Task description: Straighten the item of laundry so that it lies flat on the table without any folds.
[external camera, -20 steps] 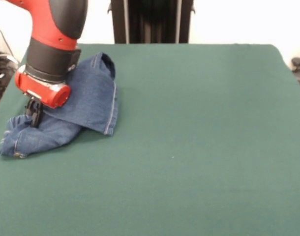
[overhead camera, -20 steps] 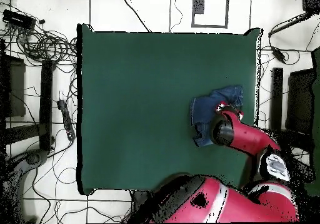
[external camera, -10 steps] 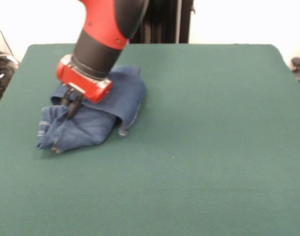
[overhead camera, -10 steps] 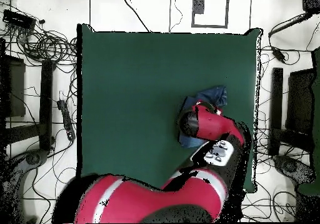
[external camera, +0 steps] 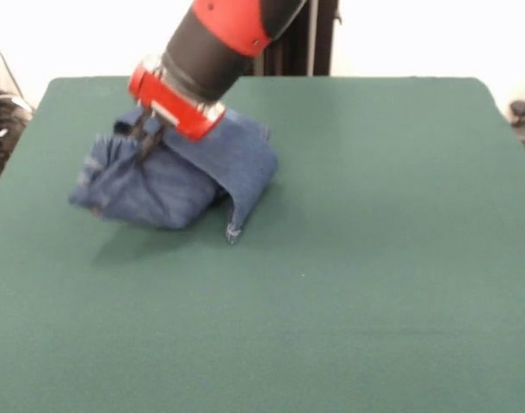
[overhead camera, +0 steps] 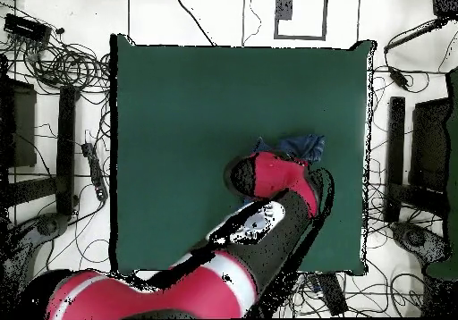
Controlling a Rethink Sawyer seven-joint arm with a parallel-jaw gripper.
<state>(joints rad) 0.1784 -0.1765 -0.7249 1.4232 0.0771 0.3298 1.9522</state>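
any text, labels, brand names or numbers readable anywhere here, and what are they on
None can be read.
The jeans: only stitching shows, no tag or label.
The arm above the gripper: plain red and black in the front view; the white patches on it in the overhead view are too blurred to read.
The table: plain green cloth, no marks.

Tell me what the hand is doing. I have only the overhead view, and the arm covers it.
Observer: The hand is shut on a pinch of the jeans, at the bundle's top.
Operator: Say whether they are lifted.
Observer: Partly. The bunched end hangs clear of the table, with a shadow under it.
Operator: Report any folds.
Observer: Far from flat. One layer drapes over the bundle, and its hem dips to the table.
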